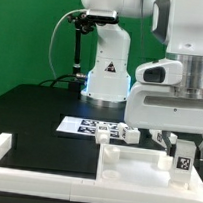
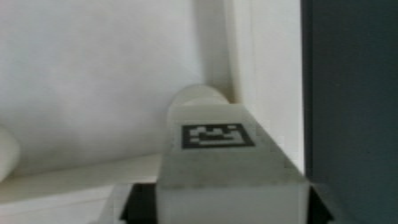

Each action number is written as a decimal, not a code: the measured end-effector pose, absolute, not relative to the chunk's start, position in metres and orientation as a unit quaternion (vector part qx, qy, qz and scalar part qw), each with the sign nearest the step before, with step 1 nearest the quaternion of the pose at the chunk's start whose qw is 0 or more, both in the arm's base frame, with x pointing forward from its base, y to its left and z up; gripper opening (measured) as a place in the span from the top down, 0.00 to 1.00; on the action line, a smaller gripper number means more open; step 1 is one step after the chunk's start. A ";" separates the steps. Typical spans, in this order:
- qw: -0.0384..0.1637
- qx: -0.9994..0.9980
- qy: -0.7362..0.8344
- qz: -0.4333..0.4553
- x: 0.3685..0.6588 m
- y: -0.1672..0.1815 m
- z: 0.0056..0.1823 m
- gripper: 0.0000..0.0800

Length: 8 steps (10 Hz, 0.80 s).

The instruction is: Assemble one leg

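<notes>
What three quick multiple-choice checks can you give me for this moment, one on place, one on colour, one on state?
1. Where does the marker board lie? A on the black table, before the arm's base; B on a shelf; C on the floor.
2. What colour is the tagged leg? A red; B white; C black.
3. The claw is: A open and empty; B shut on the tagged leg; C out of view.
Key: A, it lies flat on the table; B, the wrist view shows it white; B, the tagged leg sits clamped in it.

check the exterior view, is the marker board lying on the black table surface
Yes, the marker board lies flat on the black table, just in front of the arm's white base.
</notes>
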<state>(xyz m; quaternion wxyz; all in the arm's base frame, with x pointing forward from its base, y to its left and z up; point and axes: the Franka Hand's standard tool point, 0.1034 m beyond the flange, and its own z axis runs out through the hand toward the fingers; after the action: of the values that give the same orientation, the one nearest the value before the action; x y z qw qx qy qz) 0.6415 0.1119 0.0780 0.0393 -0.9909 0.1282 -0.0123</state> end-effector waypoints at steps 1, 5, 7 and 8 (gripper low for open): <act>0.039 -0.979 0.198 -0.011 0.642 0.112 0.077 0.64; 0.056 -0.847 0.529 0.004 0.644 0.108 0.076 0.64; 0.070 -0.784 0.616 0.015 0.643 0.105 0.076 0.64; 0.070 -0.790 0.609 0.015 0.643 0.105 0.075 0.55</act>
<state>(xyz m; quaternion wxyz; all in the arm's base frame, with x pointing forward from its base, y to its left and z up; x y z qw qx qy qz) 0.6429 0.1048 0.0751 0.0696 -0.7903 0.6086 0.0145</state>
